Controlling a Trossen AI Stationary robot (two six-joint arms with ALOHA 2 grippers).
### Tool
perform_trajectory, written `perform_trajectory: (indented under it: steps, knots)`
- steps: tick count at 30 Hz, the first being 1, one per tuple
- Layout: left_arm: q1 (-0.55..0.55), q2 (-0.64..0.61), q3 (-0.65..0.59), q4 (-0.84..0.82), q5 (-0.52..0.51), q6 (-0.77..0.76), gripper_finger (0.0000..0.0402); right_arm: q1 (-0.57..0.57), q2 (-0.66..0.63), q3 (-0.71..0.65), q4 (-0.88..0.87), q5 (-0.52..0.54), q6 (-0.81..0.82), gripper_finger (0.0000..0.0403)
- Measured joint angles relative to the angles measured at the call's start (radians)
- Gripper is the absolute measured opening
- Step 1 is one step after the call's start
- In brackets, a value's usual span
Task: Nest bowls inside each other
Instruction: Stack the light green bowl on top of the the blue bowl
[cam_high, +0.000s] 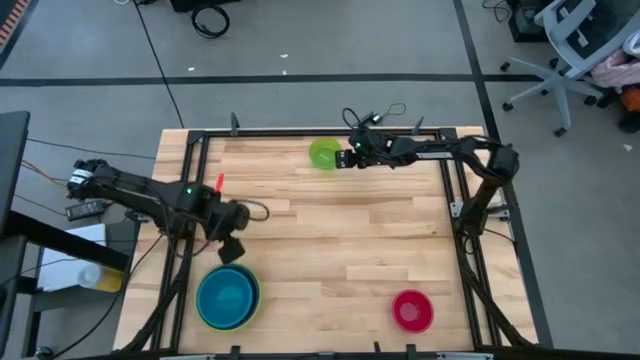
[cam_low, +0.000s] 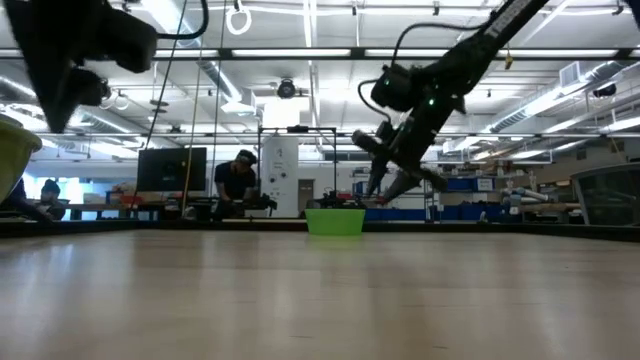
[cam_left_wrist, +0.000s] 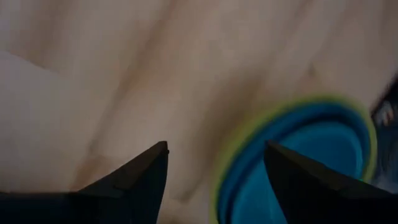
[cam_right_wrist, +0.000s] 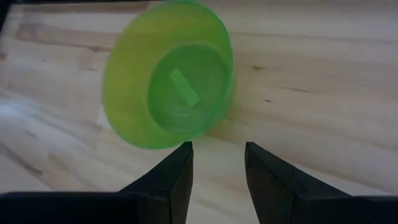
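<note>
Near the table's front left stands a large lime green bowl (cam_high: 228, 297) with blue bowls nested inside it, also seen in the left wrist view (cam_left_wrist: 298, 165). My left gripper (cam_high: 232, 250) (cam_left_wrist: 217, 146) hangs open just beyond the stack's far rim, with nothing between its fingers. A small green bowl (cam_high: 324, 154) (cam_right_wrist: 171, 81) (cam_low: 335, 221) sits on its base at the table's far middle. My right gripper (cam_high: 346, 158) (cam_right_wrist: 217, 146) (cam_low: 385, 185) is open just to the right of it, slanting down and apart from it. A small red-pink bowl (cam_high: 412, 309) sits at the front right.
A dark frame (cam_high: 200, 140) runs around the wooden table top (cam_high: 330, 240). Bare wood lies between the three bowl places. Beyond the far edge, the low view shows a room with a person (cam_low: 238, 180) at a desk.
</note>
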Motion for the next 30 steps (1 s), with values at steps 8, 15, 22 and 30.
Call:
perform_trajectory:
  steps: [8, 15, 22, 30]
  knots:
    - [0.158, -0.046, 0.000, 0.003, -0.145, -0.017, 0.0265, -0.033, 0.096, 0.008, 0.154, 0.000, 0.052, 0.0150]
    - [0.291, -0.043, 0.000, 0.034, -0.160, 0.018, 0.0265, -0.072, 0.201, 0.103, 0.144, -0.092, 0.043, 0.0139]
    - [0.427, -0.043, 0.000, 0.190, -0.344, 0.019, 0.0265, -0.066, 0.232, 0.176, 0.053, -0.085, -0.065, 0.0035]
    - [0.602, 0.034, 0.000, 0.724, -0.398, 0.111, 0.0253, 0.035, 0.129, 0.177, 0.038, 0.004, -0.183, 0.0008]
